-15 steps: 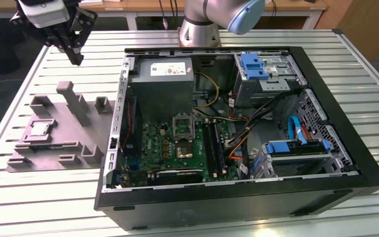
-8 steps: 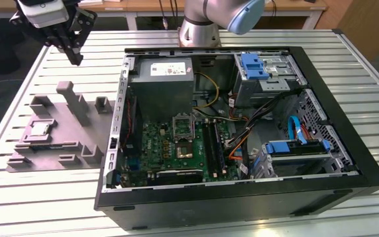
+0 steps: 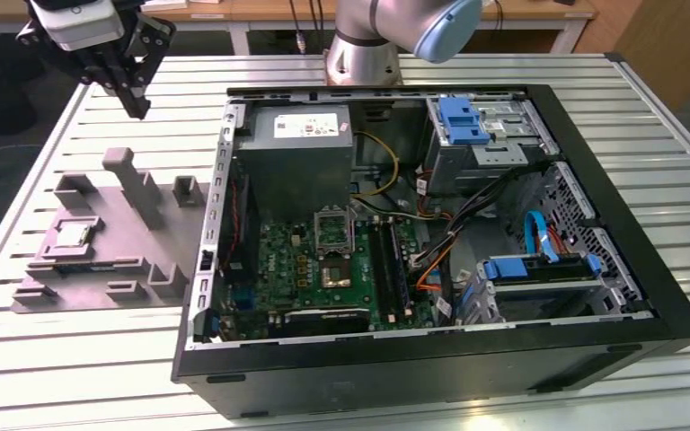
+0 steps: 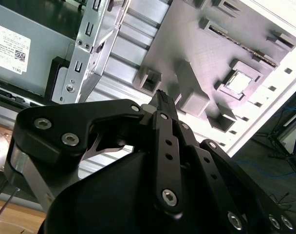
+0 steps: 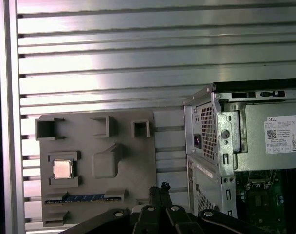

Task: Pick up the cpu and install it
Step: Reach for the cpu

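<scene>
The cpu (image 3: 72, 236) is a small silver square lying flat in a pocket of the grey plastic fixture (image 3: 118, 260), at the exterior view's left, outside the computer case. Both wrist views show the cpu (image 5: 63, 169) (image 4: 239, 82) in that pocket. My gripper (image 3: 137, 106) hangs high above the table beyond the fixture's far edge, well clear of the cpu. Its fingers (image 5: 160, 191) meet at the tips (image 4: 162, 97), shut with nothing between them. The green motherboard (image 3: 321, 265) lies inside the open case.
The open black computer case (image 3: 609, 296) fills the middle and right of the slatted metal table (image 3: 57, 350). Inside are a grey power supply (image 3: 299, 144), drive cages with blue clips (image 3: 463, 121) and loose cables (image 3: 441, 242). The fixture has tall upright blocks (image 3: 136, 184).
</scene>
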